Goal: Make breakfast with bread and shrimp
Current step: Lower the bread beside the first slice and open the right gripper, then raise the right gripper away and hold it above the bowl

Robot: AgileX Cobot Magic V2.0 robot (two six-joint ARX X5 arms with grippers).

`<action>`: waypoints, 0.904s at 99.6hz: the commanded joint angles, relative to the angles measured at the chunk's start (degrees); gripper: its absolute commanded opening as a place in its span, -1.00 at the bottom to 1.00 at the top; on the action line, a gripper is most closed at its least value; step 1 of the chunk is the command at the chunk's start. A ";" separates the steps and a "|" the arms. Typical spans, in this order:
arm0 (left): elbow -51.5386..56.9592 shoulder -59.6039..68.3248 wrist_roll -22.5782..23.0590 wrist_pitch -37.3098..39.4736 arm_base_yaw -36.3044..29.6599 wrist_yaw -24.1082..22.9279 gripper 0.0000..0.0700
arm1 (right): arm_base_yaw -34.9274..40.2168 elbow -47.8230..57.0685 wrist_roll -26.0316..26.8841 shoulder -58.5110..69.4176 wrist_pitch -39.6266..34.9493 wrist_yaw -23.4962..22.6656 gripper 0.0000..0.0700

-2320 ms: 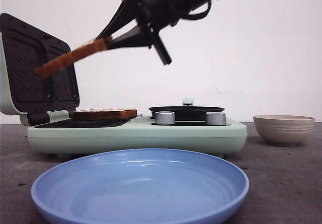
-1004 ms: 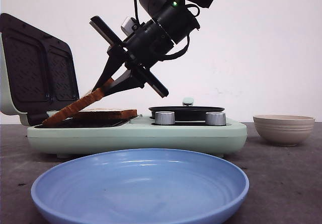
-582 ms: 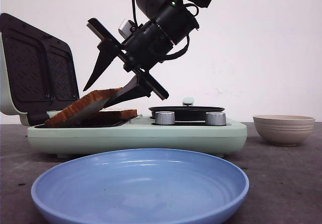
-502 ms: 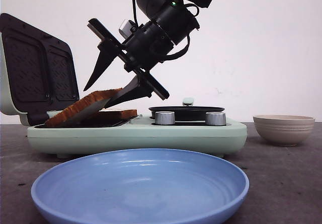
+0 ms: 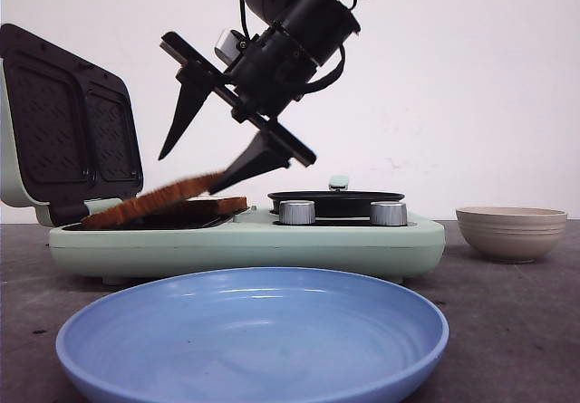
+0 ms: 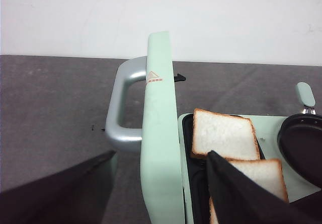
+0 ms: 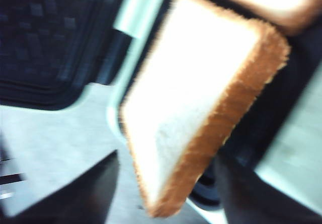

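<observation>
Since released from the right gripper [image 5: 188, 173], no longer pinched: tilted bread slice [image 5: 145, 202] now lying in the grill bay of the mint sandwich maker [image 5: 245, 240], left of frame centre. Low end down by the hinge of the open lid [image 5: 63, 122], high end propped on the flat bread slice [image 5: 222, 206] just right of it. Flatter than 0.5 s ago, when leaning steeper against the lower finger. Clamped tight and up in the air 2.3 s ago.

Gripper fingers spread wide, holding nothing. Risen a little since the previous frame, in the upper middle of the front view. Lower fingertip right at the raised end of the tilted slice; cannot tell whether touching.

Right wrist view blurred: white crumb and brown crust of the same slice [image 7: 196, 93] filling the middle, corner of the other slice [image 7: 266, 2] at upper right.

Left gripper [image 6: 151, 183] seen only in its own view: fingers far apart, nothing gripped, lid edge ahead, both slices to the right of it.

Unchanged from earlier frames: blue plate [image 5: 254, 331] at bottom centre, beige bowl [image 5: 512, 231] at right, black pan [image 5: 335, 202] on the right half of the maker.
</observation>
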 commanded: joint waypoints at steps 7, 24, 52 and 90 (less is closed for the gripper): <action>0.63 0.31 -0.20 0.55 0.00 0.07 -0.11 | 0.59 3.69 -4.39 1.44 -2.78 2.29 0.19; 0.63 0.31 -0.20 0.55 0.00 0.07 -0.11 | 0.59 7.06 -7.02 1.33 -5.51 3.45 0.19; 0.63 0.31 -0.15 0.20 0.00 0.07 -0.11 | 0.63 9.42 -14.67 -5.05 -7.39 11.02 0.19; 0.63 0.31 -0.15 0.15 0.00 0.07 -0.11 | 0.04 9.05 -22.62 -18.40 -9.27 19.93 0.17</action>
